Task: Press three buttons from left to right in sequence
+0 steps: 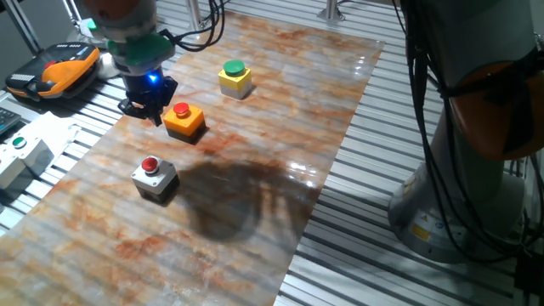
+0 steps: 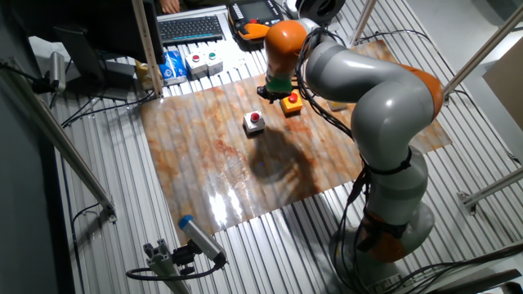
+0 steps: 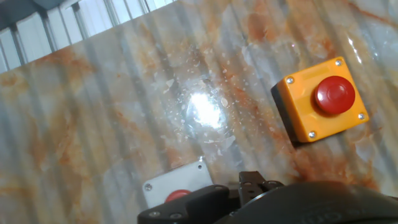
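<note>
Three button boxes stand on the marbled board [image 1: 255, 195]. The grey box with a red cap [image 1: 154, 177] is nearest. The orange box with a red cap [image 1: 184, 120] is in the middle. The yellow box with a green cap [image 1: 235, 77] is farthest. My gripper [image 1: 150, 110] hangs just left of the orange box, beyond the grey one, touching neither. In the hand view the orange box [image 3: 320, 107] is at the right. The grey box [image 3: 176, 187] is at the bottom edge, partly hidden by my gripper [image 3: 241, 190]. The other fixed view shows the grey box [image 2: 255, 122] and the orange box [image 2: 292, 103]; the arm hides the yellow one. My fingertips are shut, with no gap.
A larger white box with a small green button [image 1: 20, 151] sits off the board at the left. An orange and black handheld pendant [image 1: 53, 72] lies at the back left. The robot base [image 1: 476, 170] stands to the right. A keyboard [image 2: 189, 28] lies beyond the board.
</note>
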{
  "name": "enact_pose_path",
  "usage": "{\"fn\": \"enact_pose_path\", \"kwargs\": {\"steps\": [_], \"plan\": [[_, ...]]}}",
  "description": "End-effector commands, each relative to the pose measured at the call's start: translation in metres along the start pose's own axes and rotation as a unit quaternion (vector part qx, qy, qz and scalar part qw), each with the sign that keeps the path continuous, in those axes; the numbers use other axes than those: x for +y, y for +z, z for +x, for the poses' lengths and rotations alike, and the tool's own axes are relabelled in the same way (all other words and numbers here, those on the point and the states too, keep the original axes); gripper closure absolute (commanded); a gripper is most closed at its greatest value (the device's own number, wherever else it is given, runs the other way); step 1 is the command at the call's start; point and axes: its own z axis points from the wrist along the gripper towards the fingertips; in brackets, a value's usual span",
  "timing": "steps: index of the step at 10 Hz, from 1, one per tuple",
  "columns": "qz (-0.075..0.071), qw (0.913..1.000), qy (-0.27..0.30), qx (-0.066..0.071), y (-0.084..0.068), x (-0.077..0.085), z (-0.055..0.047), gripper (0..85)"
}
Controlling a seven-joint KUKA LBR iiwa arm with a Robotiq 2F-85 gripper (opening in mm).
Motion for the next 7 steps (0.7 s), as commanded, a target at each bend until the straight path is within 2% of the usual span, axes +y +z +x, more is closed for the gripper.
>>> {"fn": "enact_pose_path", "kwargs": {"steps": [1,2,4,7], "plan": [[-0.003,1.0000,-0.004,-0.001,0.002,-0.004,0.000,85.0],[-0.007,0.9999,-0.007,0.000,0.004,-0.009,0.001,85.0],[-0.007,0.9999,-0.013,-0.001,0.006,-0.018,0.003,85.0],[-0.006,0.9999,-0.015,0.000,0.003,-0.021,0.005,85.0]]}}
